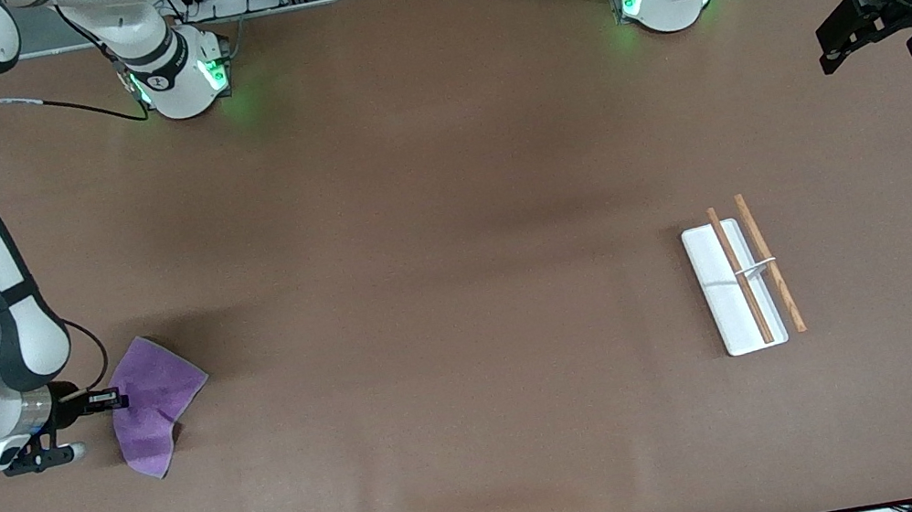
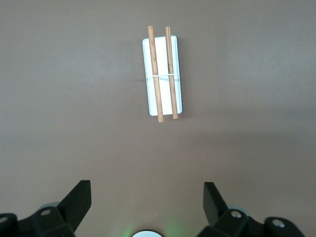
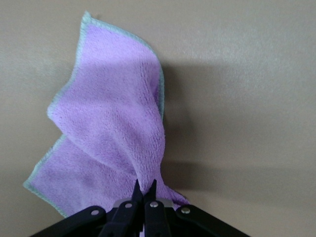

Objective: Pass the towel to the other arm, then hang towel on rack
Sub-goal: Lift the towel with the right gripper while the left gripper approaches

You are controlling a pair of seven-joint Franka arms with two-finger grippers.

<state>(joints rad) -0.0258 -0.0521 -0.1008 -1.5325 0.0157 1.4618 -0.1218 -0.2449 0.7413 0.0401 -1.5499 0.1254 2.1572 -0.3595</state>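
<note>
**Towel pinched at right arm's end, rack waiting at left arm's end**

Front view: right gripper (image 1: 113, 401) low at the right arm's end of the brown table (image 1: 436, 250), fingers pressed together on the edge of the purple towel (image 1: 156, 403); cloth bunched, mostly resting on the table. Rack (image 1: 738, 283) well apart, toward the left arm's end: white base, two brown rods, thin white crosspiece. Left gripper (image 1: 834, 49) waiting up high over the table's edge at the left arm's end.

Left wrist view: left gripper (image 2: 147, 197) spread wide, holding nothing, above bare table; rack (image 2: 163, 74) standing on its base, well apart.

Right wrist view: right gripper (image 3: 146, 190) pinching a gathered fold of the towel (image 3: 113, 128); pale trim along the cloth's edges.
</note>
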